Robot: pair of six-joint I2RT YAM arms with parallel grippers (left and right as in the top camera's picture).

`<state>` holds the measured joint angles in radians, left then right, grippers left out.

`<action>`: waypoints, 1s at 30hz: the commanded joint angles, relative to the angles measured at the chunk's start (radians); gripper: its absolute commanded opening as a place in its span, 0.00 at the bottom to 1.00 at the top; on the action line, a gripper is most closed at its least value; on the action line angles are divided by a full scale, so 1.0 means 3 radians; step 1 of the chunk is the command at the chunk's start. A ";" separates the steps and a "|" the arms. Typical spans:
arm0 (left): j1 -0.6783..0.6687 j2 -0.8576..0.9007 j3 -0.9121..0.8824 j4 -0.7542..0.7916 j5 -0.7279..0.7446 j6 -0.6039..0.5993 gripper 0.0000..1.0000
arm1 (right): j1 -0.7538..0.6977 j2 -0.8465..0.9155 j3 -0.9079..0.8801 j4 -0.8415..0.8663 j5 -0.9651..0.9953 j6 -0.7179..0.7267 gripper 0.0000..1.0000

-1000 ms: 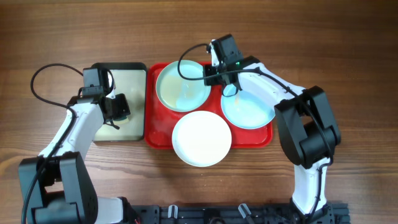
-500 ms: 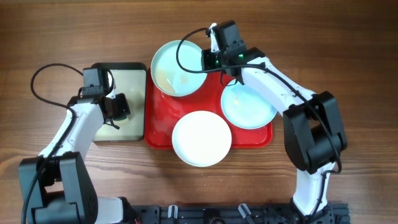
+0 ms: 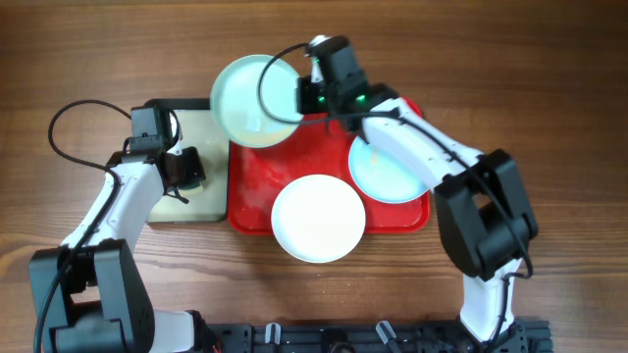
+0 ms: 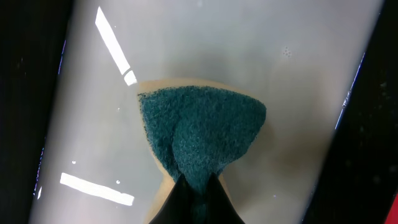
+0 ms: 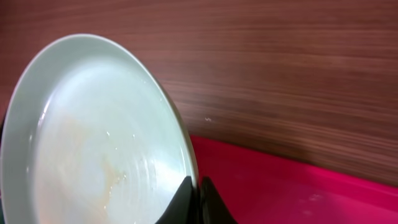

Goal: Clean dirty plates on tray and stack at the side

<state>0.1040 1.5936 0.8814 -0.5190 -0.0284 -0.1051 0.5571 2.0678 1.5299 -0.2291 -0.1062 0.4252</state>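
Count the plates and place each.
3. One blue plate in the right gripper over the tray's back-left corner; a second blue plate on its right; the white plate overhanging its front.

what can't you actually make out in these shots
- Overhead: the right arm covers part of the light-blue plate on the red tray.
- Right wrist: frame edges cut off the held plate; only the tips of the right end effector show.
- Left wrist: the bottom edge cuts off the left end effector pinching the sponge.
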 commanded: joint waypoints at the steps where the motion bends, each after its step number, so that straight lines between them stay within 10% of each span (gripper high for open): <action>1: 0.0013 0.0019 -0.0011 -0.0001 0.0043 0.0064 0.04 | 0.0228 -0.0128 0.0095 0.0116 0.0495 0.0074 0.04; 16: 0.0013 0.0019 -0.0017 -0.0061 0.0043 0.0060 0.04 | 0.0521 0.0050 0.0093 0.0749 0.0764 0.0033 0.04; 30: 0.0013 0.0019 -0.0018 -0.0045 0.0104 -0.0125 0.04 | 0.0793 0.0075 0.0093 0.1375 0.1320 -0.1053 0.04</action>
<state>0.1040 1.5936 0.8806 -0.5369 -0.0208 -0.1295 0.7742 2.0701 1.5307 0.1600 0.2153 0.1917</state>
